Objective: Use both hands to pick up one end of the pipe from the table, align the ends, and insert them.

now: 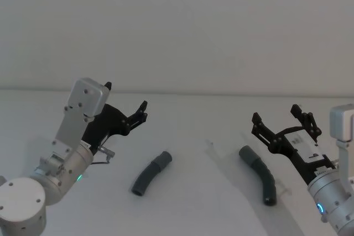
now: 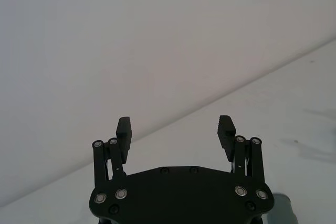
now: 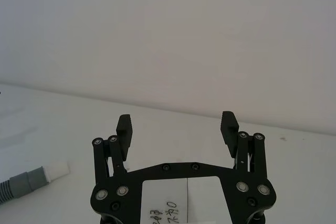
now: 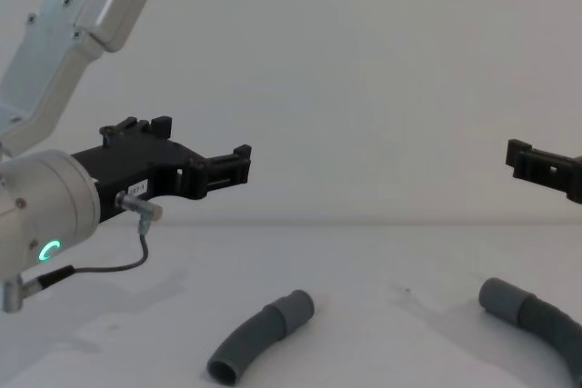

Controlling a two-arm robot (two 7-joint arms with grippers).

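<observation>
The pipe (image 1: 150,174) lies in two pieces on the desk (image 1: 193,125), one at lower centre-left of the head view and the other piece (image 1: 260,174) at lower right, well apart. Their cuffs (image 1: 164,160) point inward.

The left claw (image 1: 126,95) at middle left and the right claw (image 1: 275,113) at middle right both hover spread wide, grasping nothing. This looks like the approach before pickup. Next, each claw should descend and close near a cuff.
</observation>
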